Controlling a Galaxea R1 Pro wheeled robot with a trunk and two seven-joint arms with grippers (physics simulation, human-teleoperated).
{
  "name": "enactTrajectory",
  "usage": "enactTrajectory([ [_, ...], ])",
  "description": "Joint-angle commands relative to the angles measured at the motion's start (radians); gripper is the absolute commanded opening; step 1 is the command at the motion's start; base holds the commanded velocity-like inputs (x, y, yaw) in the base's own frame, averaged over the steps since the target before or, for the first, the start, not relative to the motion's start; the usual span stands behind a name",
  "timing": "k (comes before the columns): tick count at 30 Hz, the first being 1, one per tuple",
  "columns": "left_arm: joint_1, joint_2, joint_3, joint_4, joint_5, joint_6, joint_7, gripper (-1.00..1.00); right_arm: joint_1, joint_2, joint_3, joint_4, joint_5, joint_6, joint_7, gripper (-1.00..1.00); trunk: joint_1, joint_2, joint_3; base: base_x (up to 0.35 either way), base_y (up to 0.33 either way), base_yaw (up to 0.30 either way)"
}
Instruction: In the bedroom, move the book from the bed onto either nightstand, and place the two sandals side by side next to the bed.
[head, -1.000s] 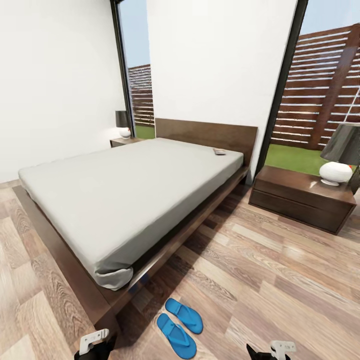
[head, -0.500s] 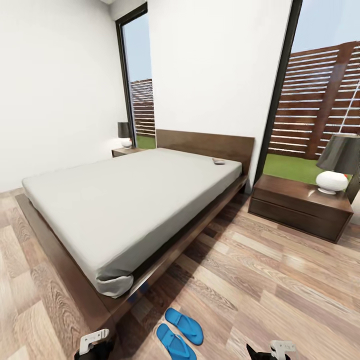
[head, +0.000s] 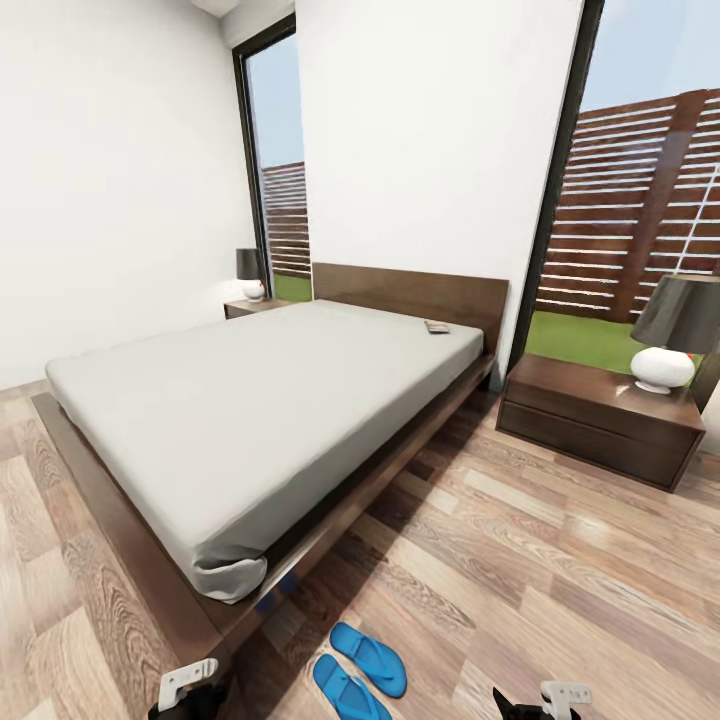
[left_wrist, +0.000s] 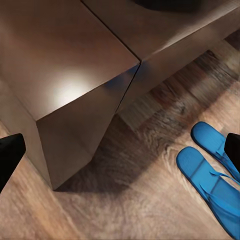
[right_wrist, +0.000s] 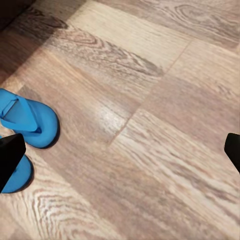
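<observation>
The book (head: 437, 326) lies on the pale mattress of the bed (head: 260, 400), near the headboard on the right side. The two sandals (head: 368, 657) (head: 345, 690), bright blue, lie side by side on the floor by the bed's foot corner. One nightstand (head: 600, 420) with a lamp stands right of the bed, and another nightstand (head: 250, 305) stands at the far left. My left gripper (left_wrist: 120, 152) is open above the bed frame's corner (left_wrist: 75, 100), with the sandals (left_wrist: 210, 187) beside it. My right gripper (right_wrist: 120, 155) is open over bare floor, near the sandals (right_wrist: 27, 117).
White walls and tall dark-framed windows (head: 620, 200) stand behind the bed. A black-shaded lamp (head: 670, 340) takes the right end of the near nightstand's top. Wood-plank floor (head: 520, 570) stretches between the bed and that nightstand.
The head camera has tilted up a little, so the whole picture has slid down. The book, the sandals and both arms keep their places.
</observation>
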Motion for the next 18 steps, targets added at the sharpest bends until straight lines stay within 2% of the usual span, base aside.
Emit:
enactTrajectory([
  [1, -0.002, 0.000, 0.005, 0.000, -0.010, -0.009, -0.004, 1.00, -0.001, 0.000, -0.004, 0.001, -0.011, 0.000, 0.010, 1.00, -0.004, 0.007, 0.002, 0.000, 0.000, 0.000],
  [8, -0.002, 0.000, 0.005, 0.000, -0.010, -0.009, -0.004, 1.00, -0.001, 0.000, -0.004, 0.002, -0.011, 0.000, 0.010, 1.00, -0.031, 0.056, 0.024, 0.000, 0.000, 0.000],
  [15, -0.002, 0.000, 0.006, 0.000, -0.010, -0.009, -0.004, 1.00, -0.001, 0.000, -0.004, 0.002, -0.010, 0.000, 0.010, 1.00, -0.031, 0.056, 0.024, 0.000, 0.000, -0.003],
  [18, -0.002, 0.000, 0.005, 0.000, -0.010, -0.009, -0.004, 1.00, -0.001, 0.000, -0.003, 0.003, -0.010, 0.000, 0.010, 1.00, -0.031, 0.056, 0.024, 0.000, 0.000, -0.119],
])
